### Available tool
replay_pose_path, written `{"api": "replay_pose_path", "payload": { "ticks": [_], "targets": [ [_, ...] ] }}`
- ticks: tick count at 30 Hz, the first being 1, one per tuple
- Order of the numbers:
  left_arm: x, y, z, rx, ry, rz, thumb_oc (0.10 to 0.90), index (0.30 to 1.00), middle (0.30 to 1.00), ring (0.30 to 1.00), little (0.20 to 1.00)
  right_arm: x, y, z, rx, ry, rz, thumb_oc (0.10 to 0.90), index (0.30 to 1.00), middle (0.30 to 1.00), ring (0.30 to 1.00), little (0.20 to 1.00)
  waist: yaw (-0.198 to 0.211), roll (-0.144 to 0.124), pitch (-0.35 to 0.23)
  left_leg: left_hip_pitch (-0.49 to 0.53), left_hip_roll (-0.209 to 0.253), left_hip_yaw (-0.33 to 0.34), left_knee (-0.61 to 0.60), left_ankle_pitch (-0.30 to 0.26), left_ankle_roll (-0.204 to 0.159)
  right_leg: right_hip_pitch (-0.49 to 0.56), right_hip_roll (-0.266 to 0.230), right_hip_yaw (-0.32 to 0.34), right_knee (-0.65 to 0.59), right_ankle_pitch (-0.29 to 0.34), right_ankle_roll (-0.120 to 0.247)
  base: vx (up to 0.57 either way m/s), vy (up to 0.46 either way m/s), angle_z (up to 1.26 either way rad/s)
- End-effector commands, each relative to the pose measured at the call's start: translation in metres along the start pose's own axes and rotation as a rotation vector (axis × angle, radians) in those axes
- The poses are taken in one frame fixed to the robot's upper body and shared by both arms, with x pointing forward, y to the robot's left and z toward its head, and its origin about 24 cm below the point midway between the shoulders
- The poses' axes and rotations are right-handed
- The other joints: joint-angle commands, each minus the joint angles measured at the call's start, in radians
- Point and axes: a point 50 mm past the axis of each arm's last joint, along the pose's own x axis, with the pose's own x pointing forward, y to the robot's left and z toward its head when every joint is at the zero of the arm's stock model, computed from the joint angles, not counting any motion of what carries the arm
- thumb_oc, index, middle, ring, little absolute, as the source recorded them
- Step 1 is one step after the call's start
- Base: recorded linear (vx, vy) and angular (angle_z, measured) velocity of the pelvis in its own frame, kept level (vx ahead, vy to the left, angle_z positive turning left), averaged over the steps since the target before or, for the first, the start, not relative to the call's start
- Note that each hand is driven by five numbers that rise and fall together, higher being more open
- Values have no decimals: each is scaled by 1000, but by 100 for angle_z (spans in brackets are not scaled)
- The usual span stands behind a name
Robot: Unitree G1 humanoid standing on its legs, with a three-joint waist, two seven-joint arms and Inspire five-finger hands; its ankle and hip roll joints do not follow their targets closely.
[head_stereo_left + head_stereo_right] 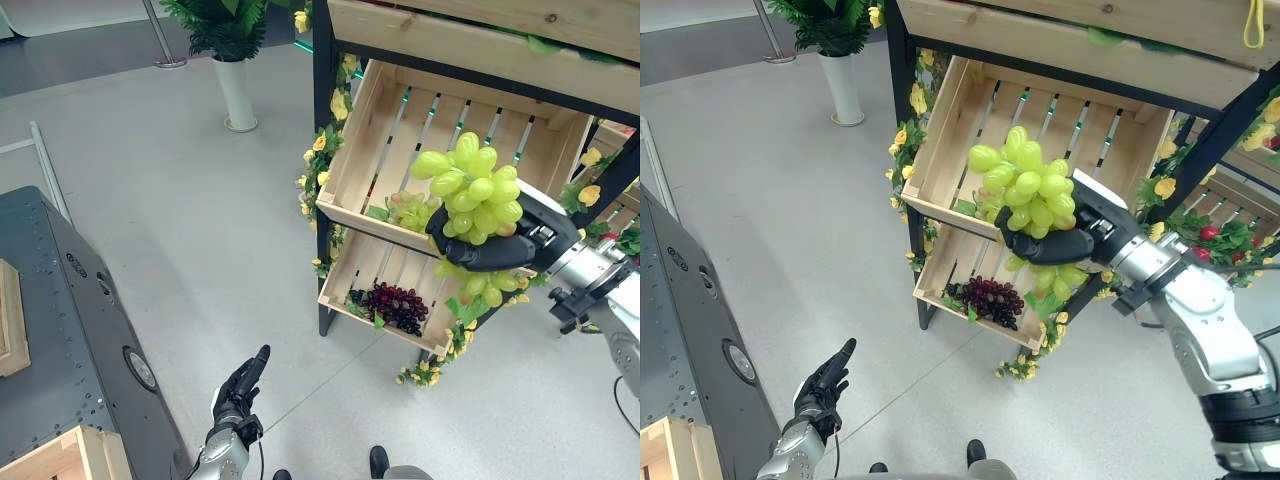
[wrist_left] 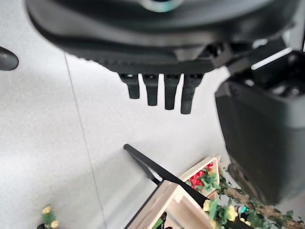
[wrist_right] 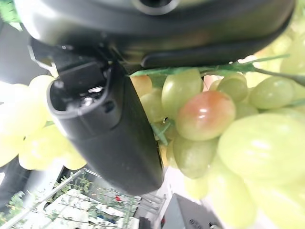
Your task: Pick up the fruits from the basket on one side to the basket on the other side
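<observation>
You are in the carry step: your right hand has its fingers curled round a bunch of green grapes, held in the air just in front of the upper crate of the wooden rack. The right wrist view confirms it, with grapes packed against the palm and the thumb closed over them. Part of the bunch hangs below the hand.

Your left hand hangs low over the floor with straight, relaxed fingers, holding nothing.

More fruit waits: another green bunch lies in the upper crate and dark grapes lie in the lower crate.

Next, I judge you need to set the bunch down into the upper crate of the rack. A wooden box shows at your lower left beside the grey machine, but it is cut off at the edge, so you cannot tell what it holds or whether it is a basket. Keep the grip firm; the hanging part could catch on the crate rim.

How securely the stem sits in the palm is hard to make out.
</observation>
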Motion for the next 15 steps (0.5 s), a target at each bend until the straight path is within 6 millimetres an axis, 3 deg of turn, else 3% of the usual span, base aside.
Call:
{"api": "replay_pose_path", "payload": {
  "ticks": [1,15],
  "targets": [
    [12,-14,36,49,-163,-61,800,900,900,900,900,10,-54,74,-227,-247,-239,400,300,300,300,300,28,-33,-88,18,-25,-16,9,-92,6,55,31,-58,2,-10,-32,0,0,0],
    [12,-13,32,64,-137,-42,800,900,900,900,900,35,-101,89,-713,148,-356,400,300,300,300,300,70,-56,-106,8,-35,-43,9,-82,8,60,33,-78,2,-10,-35,0,2,1]
  ]
}}
